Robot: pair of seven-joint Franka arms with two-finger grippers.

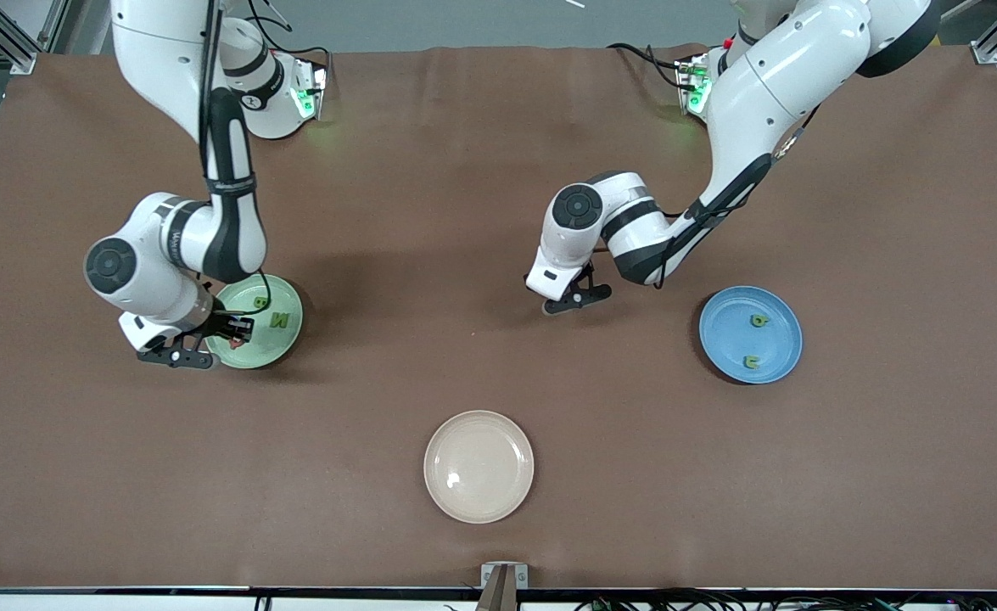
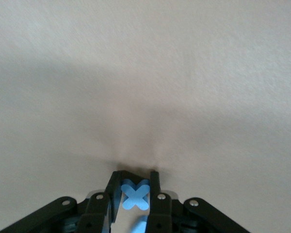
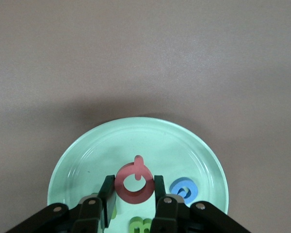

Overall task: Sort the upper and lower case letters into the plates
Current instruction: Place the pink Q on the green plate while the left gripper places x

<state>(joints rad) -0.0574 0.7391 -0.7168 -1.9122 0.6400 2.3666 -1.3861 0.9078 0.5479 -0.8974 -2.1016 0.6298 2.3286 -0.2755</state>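
The right gripper (image 3: 133, 194) hangs low over the mint green plate (image 1: 282, 350), at the right arm's end of the tabletop (image 1: 498, 212), and its jaws are closed on a red letter Q (image 3: 134, 183); I think it is held there because this plate collects the upper case letters, so the release should come next. In this plate already lie a green B (image 1: 260, 302), a green M (image 1: 281, 320) and a small blue letter (image 3: 184, 190), so the Q needs a free place between them. The left gripper (image 2: 136, 194) is over the middle of the tabletop, with its jaws shut on a blue letter x (image 2: 135, 195), probably for the blue plate (image 1: 723, 339), which lies toward the left arm's end and holds two small green letters (image 1: 759, 321). The cream-white plate (image 1: 478, 466) lies nearer to the front camera, empty, and blocks neither arm.
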